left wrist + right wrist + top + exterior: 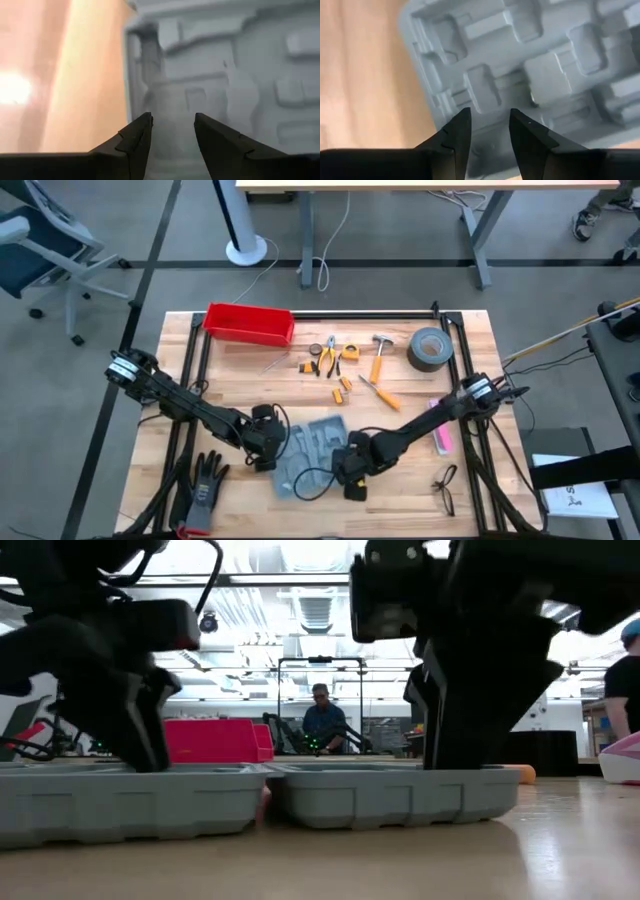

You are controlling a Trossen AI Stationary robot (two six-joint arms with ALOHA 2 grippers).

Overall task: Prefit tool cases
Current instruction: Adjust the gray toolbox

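The grey tool case (315,442) lies open on the wooden table, both halves flat, moulded slots up. In the low view its two halves (130,802) (395,792) sit side by side. My left gripper (268,442) (172,120) points steeply down over the case's left half, near its left rim, fingers apart with only the moulded interior (215,65) seen between them. My right gripper (352,465) (487,112) points steeply down over the right half near its near corner, also open. My left gripper reaches down to the left half's rim (150,768); whether its fingertips touch the interior I cannot tell, since the rim hides them. My right gripper dips behind the right half's rim (460,770); whether its tips touch the case I cannot tell.
A red bin (249,323) stands at the far left. Pliers (327,355), a hammer (380,352), a screwdriver (380,393) and a tape roll (430,348) lie beyond the case. A glove (205,485) lies near left, glasses (445,488) near right. A person (322,720) sits beyond the table.
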